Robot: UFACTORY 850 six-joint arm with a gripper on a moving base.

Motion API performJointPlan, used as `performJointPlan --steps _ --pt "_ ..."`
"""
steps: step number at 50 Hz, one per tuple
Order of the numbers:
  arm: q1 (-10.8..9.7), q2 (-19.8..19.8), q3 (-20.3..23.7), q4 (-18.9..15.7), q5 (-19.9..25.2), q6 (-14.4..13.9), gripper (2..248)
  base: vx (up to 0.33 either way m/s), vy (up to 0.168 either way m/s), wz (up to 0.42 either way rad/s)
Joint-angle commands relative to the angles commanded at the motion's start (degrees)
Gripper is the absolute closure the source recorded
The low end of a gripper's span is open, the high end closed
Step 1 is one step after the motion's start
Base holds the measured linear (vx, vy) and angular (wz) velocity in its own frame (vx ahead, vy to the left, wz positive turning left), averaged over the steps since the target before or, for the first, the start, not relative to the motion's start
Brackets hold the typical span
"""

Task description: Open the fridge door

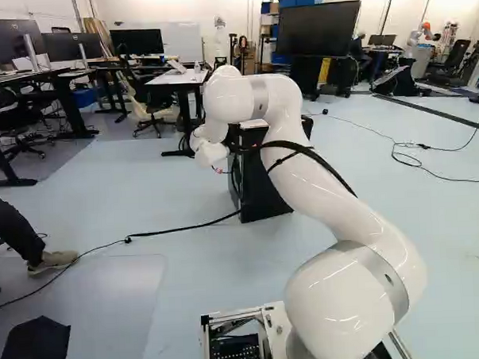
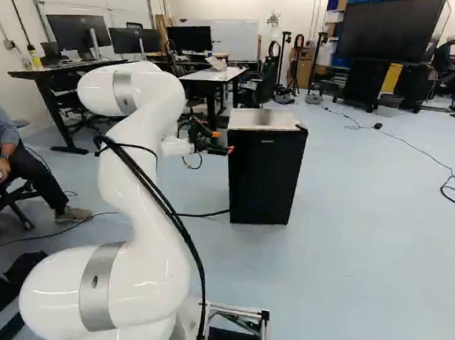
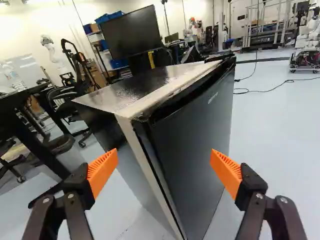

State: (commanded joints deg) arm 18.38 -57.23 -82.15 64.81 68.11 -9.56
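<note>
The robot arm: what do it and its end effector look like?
The arm is glossy white and rounded, with silver-grey bands and black cables running along it. Its end effector is black, with two fingers ending in ribbed orange pads.

open gripper point(image 3: 164, 167), orange pads point(image 3: 227, 172) wide apart, black fridge point(image 3: 195, 135) corner-on just ahead between them
</note>
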Motion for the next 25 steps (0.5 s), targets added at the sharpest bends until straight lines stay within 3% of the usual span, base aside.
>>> performJointPlan --steps 25 --pt "-1.01 -0.41 -0.7 0.0 0.0 0.0 3 0.0 0.0 0.0"
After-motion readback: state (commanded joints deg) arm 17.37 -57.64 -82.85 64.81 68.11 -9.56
